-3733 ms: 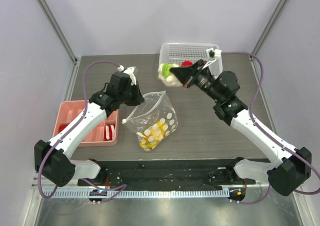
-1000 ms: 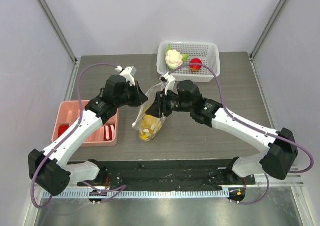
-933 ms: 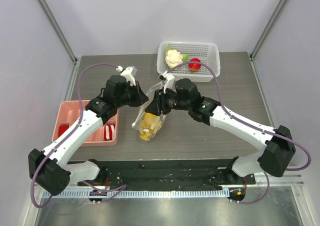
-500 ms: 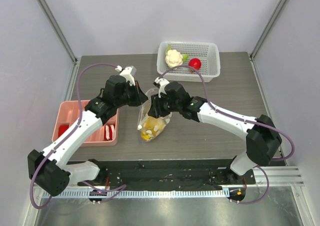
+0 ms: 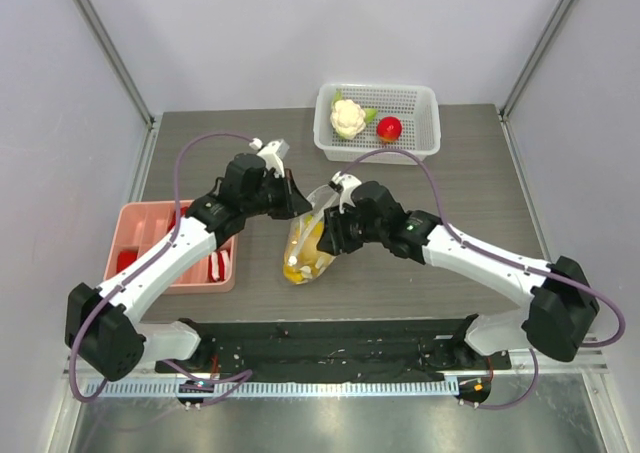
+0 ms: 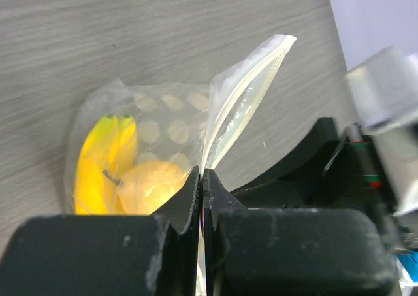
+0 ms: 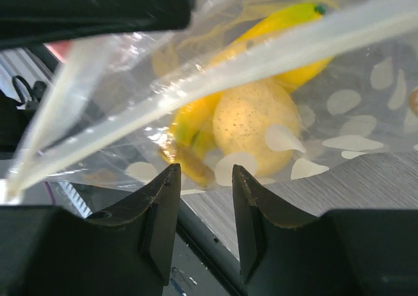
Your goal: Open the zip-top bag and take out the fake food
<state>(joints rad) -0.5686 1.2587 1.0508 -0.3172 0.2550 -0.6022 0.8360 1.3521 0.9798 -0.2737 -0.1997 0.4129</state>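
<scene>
My left gripper (image 6: 202,175) pinches one lip of the clear dotted plastic zip-top bag (image 5: 308,248), mid-table between the arms; right gripper (image 7: 204,172) spread at its mouth. I'd hold that lip taut — then straddle the yellow-orange round plastic fruit (image 7: 251,123), not film.

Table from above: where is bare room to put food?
The table is bare between the white basket and the right arm, and in the far left corner beyond the pink tray. Crowded in the middle, where the left gripper and right gripper meet the zip-top bag.

Table (image 5: 480,178): basket (image 5: 412,111), tray (image 5: 128,214), zip-top bag (image 5: 306,255)
</scene>
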